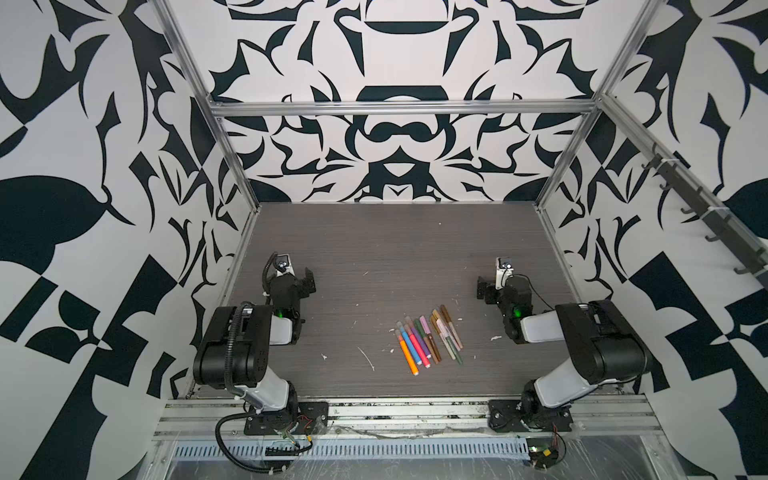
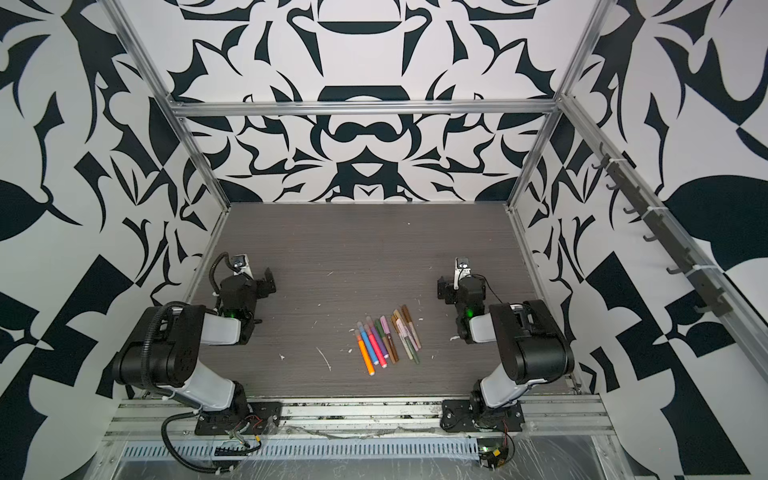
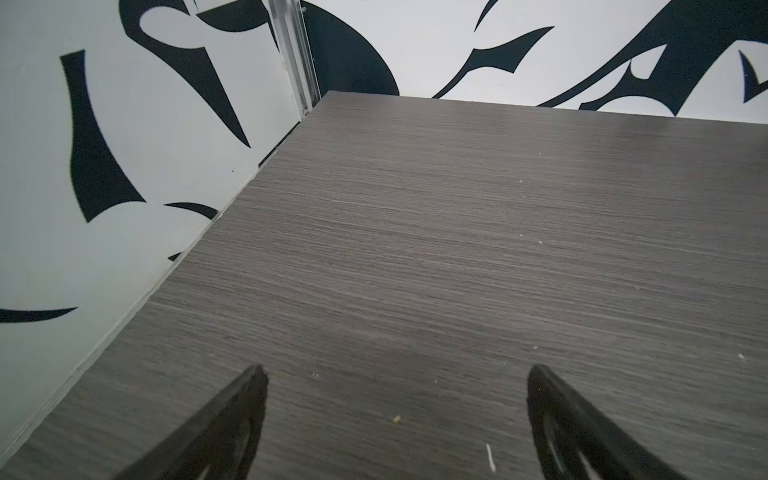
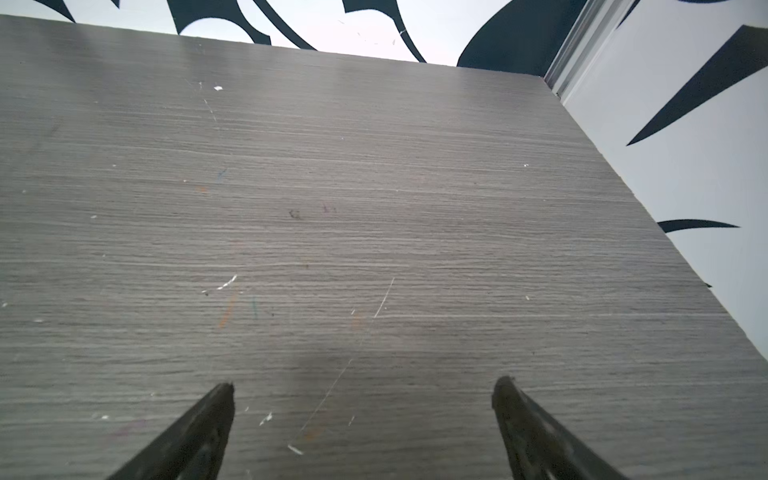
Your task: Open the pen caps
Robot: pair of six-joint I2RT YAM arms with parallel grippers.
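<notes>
The pens [image 1: 428,338] lie bunched together on the worktop [image 1: 374,241]; left gripper [image 3: 397,374] and right gripper [image 4: 365,386] both spread wide, empty.

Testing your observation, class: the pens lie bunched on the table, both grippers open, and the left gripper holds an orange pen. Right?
The left gripper holds nothing: the left wrist view shows only table between its open jaws. The orange pen lies among the pens.

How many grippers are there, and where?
2. The left gripper is at the left of the table, the right gripper at its right; both open and empty, with the pens lying between them, nearer the front.
</notes>
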